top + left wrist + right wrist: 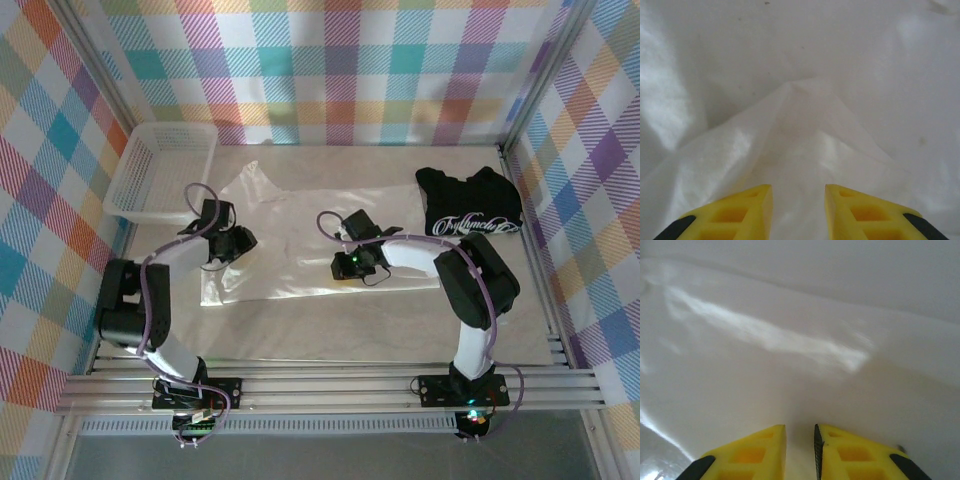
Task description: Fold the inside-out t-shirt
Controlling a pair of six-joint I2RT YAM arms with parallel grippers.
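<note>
Item 1, the inside-out t-shirt (292,218): white, plain, spread mostly flat on the middle of the table (330,335). From my overhead feed it lies between the two arms, with a sleeve reaching toward the back wall. Its near edge runs roughly level with both wrists.

Item 2, left gripper (240,242): sits at the shirt's left edge. On my left wrist feed the yellow fingers (740,214) stand partly apart with white cloth beyond the empty gap. The fabric rises in a tented ridge toward them, but I log it as over the shirt, not holding it.

Item 3, right gripper (343,267): sits low over the shirt, right of its centre and near its front edge. On my right wrist feed the yellow fingers (747,455) are almost together, a narrow empty slit between them, white cloth beneath. Smooth fabric stretches away ahead with a bright streak of glare. I log it as closing over the shirt.

Item 4, black t-shirt (470,205): white script lettering, bunched at the right rear of the table, right up against the white shirt.

Item 5, white basket (130,195): mesh-walled, at the left rear corner, just beside the shirt's far left part.

Item 6, plaid walls (340,70): multicoloured check on three sides
</note>
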